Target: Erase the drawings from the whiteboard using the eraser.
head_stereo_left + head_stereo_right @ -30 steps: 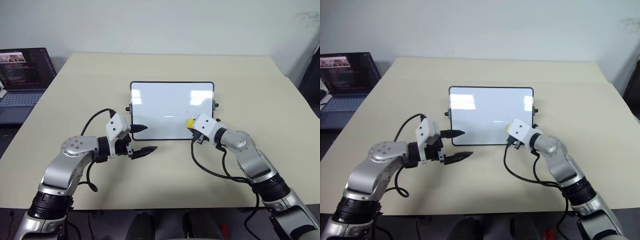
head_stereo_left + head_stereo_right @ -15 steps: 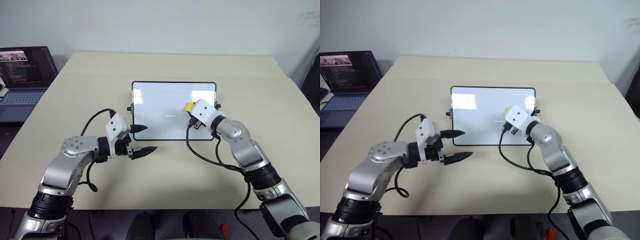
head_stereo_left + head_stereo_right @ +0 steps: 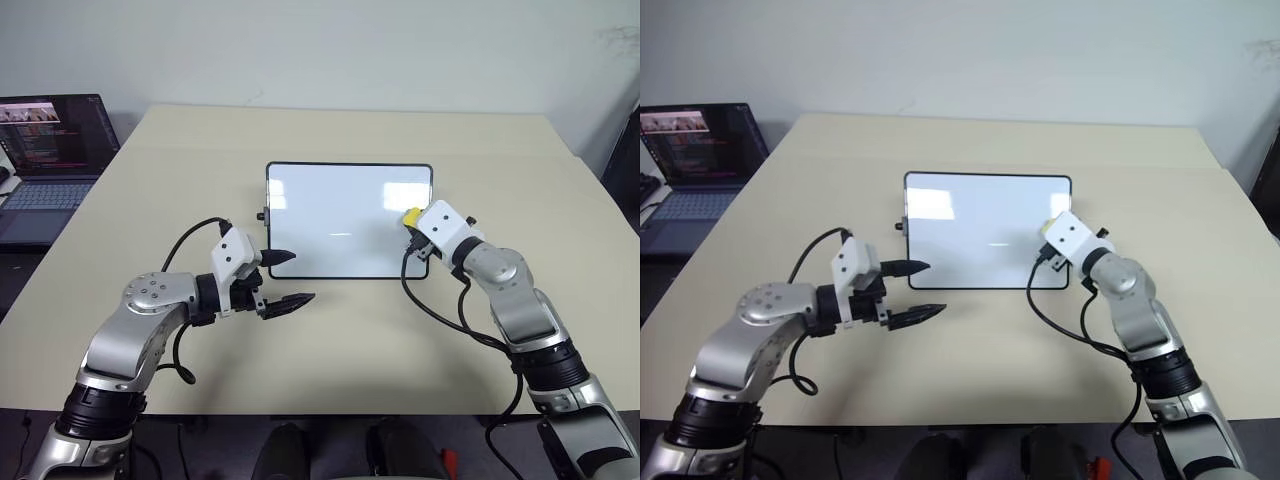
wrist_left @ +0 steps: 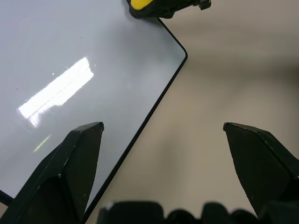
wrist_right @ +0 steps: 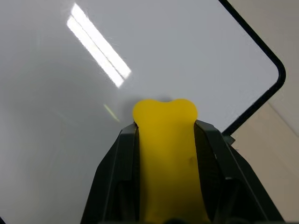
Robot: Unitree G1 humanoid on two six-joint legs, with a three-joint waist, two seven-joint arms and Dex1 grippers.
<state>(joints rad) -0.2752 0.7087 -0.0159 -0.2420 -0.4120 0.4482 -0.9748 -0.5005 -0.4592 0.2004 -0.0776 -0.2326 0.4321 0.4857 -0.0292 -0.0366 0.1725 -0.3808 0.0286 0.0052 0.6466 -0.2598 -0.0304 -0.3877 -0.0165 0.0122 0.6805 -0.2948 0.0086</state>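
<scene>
Two pincers are working over the tabletop point(image 3: 330, 330) and you are reading them left to right. At about eight o'clock from the whiteboard point(image 3: 330, 215) the left pincer point(image 3: 283, 278) is hanging released, its black fingers point(image 4: 77, 161) spread wide, one tip over the board's near left corner and the other just off the frame above bare tabletop. It is carrying nothing.

Across the board's glossy face you are seeing only window glare and a faint grey dash near the middle; no red drawings are showing anywhere on it, so I judge the wiping is done or nearly so.

At about three o'clock on the board, near its right edge, the right pincer point(image 3: 413, 222) is clenched on the eraser point(image 5: 164, 154), gripping the yellow block by its long sides with the rounded end poking out and meeting the white surface.

As for handling, I judge the eraser to be light and rather stiff, so a side grip low on the body, as you are holding now, is suiting it well. The board is looking slick and light, lying loose on the tabletop; it could be sliding under a hard stroke, so you may be wanting the left pincer pressing on its frame or side knob.
</scene>
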